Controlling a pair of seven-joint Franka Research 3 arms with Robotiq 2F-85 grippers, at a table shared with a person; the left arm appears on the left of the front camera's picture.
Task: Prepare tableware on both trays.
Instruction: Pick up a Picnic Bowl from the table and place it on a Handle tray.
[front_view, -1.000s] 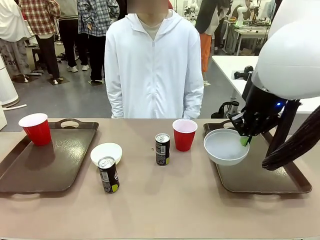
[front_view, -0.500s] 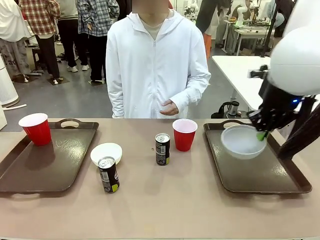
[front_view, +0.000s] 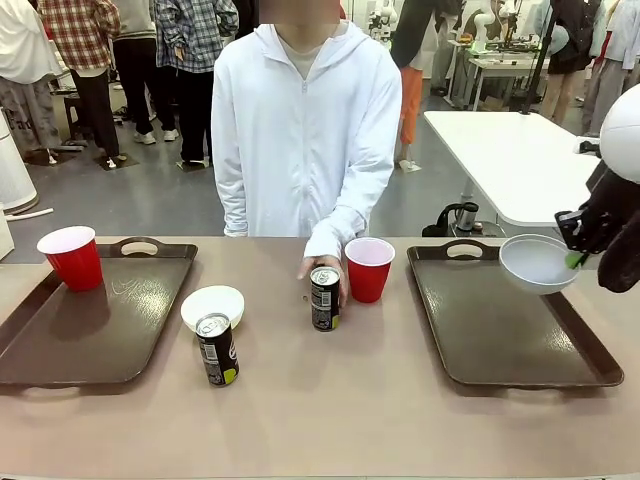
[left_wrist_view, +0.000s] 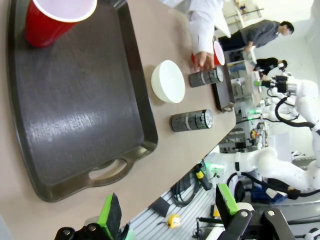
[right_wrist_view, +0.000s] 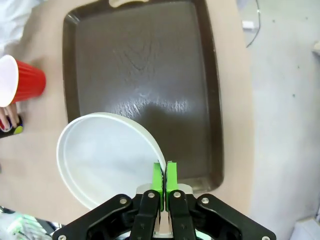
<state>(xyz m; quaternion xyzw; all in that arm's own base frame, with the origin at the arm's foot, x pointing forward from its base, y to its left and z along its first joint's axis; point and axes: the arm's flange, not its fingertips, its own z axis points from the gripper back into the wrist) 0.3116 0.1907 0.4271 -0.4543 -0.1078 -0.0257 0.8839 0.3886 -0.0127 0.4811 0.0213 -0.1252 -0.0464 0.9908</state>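
Right gripper (right_wrist_view: 164, 174) pinches the rim of the grey-white bowl (right_wrist_view: 100, 155), aloft above the bare right tray (right_wrist_view: 145, 75). Left gripper (left_wrist_view: 167, 207) hangs open, empty. One red cup (front_view: 71, 257) stands on the left tray (front_view: 100, 340). The cream bowl (front_view: 212, 303), near can (front_view: 217, 349), far can (front_view: 324, 297) and second cup (front_view: 369, 268) wait on the table (front_view: 330, 420), so most remains, I'd say.

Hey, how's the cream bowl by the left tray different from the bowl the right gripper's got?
The cream bowl rests on the table beside the left tray; the grey-white bowl is in the air, its rim pinched by the right gripper. The cream bowl sits level, the grey-white bowl tilts. Both are small, round, empty and on neither tray.
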